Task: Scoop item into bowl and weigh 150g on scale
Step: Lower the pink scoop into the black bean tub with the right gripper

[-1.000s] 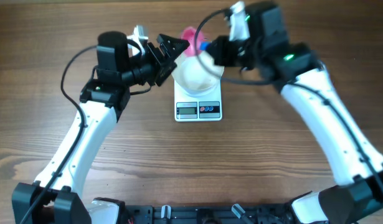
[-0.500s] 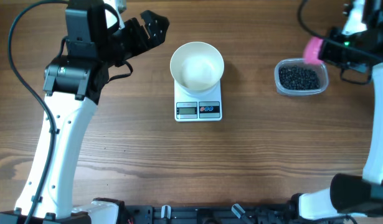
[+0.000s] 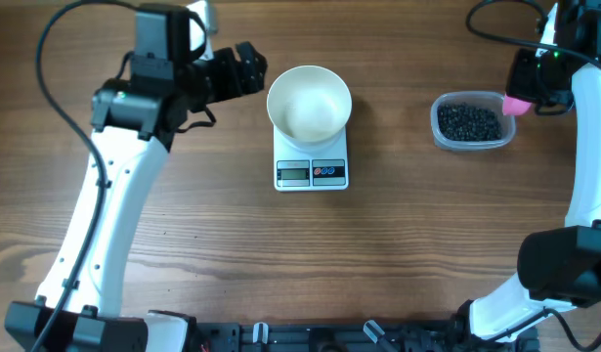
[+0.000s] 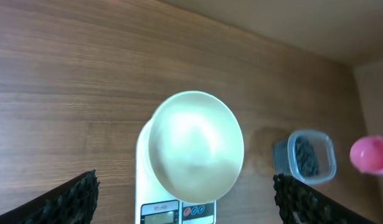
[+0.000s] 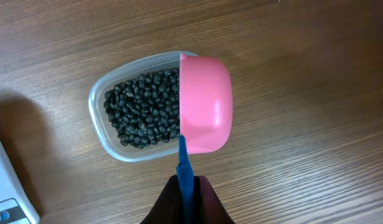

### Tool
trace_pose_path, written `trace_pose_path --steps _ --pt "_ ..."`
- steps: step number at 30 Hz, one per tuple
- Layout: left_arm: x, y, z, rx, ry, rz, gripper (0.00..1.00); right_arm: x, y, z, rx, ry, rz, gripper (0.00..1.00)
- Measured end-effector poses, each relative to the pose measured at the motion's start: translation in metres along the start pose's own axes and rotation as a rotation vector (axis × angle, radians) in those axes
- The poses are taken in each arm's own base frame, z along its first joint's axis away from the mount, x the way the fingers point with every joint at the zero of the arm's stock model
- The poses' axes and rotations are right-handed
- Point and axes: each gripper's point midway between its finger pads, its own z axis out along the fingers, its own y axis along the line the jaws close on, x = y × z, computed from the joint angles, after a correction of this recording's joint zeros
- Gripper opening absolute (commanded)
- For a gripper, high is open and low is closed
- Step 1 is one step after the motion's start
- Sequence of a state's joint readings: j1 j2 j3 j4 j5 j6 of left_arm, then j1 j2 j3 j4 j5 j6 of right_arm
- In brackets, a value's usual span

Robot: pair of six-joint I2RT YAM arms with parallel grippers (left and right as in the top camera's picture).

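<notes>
Near right end effector [image 5: 186, 186], item [image 5: 141, 115] (by scoop [image 5: 205, 102])

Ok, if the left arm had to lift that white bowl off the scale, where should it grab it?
Probably the rim of the bowl, at the edge nearest the left gripper, from above, one finger inside and one outside. It sits upright and empty on the scale, and looks too wide to span.

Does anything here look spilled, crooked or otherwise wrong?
Nothing stands out. The black beans all lie inside the clear tub, none on the table. The white bowl sits on the scale, empty, and the pink scoop hangs over the tub's edge.
</notes>
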State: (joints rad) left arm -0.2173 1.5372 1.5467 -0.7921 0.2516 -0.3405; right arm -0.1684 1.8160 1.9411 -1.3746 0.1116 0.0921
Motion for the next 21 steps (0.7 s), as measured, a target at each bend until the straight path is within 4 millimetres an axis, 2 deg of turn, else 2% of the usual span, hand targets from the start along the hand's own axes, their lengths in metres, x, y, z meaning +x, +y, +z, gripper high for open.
trace_pose_path --steps 3,6,7,9,14,17,21 --pt "0.015 -0.014 0.022 0.017 0.057 0.053 0.99 0.004 0.001 0.005 -0.002 0.029 -0.031 0.04" --pt "0.03 -0.019 0.043 0.018 0.113 0.076 1.0 0.009 0.003 0.015 -0.008 0.073 -0.068 0.04" --pt "0.035 -0.02 0.051 0.017 0.135 0.089 1.0 0.011 0.005 0.029 -0.011 0.112 -0.083 0.04" --pt "0.041 -0.019 0.059 0.014 0.157 0.112 1.0 0.013 0.007 0.043 -0.013 0.144 -0.109 0.04" --pt "0.04 -0.016 0.06 -0.002 0.153 0.147 1.0 0.018 0.011 0.078 -0.021 0.204 -0.186 0.04" --pt "0.04 -0.014 0.061 -0.009 0.15 0.152 1.0 0.013 0.012 0.087 -0.023 0.189 -0.227 0.04" --pt "0.039 -0.013 0.061 -0.016 0.147 0.152 1.0 0.01 0.013 0.089 -0.028 0.175 -0.28 0.04"
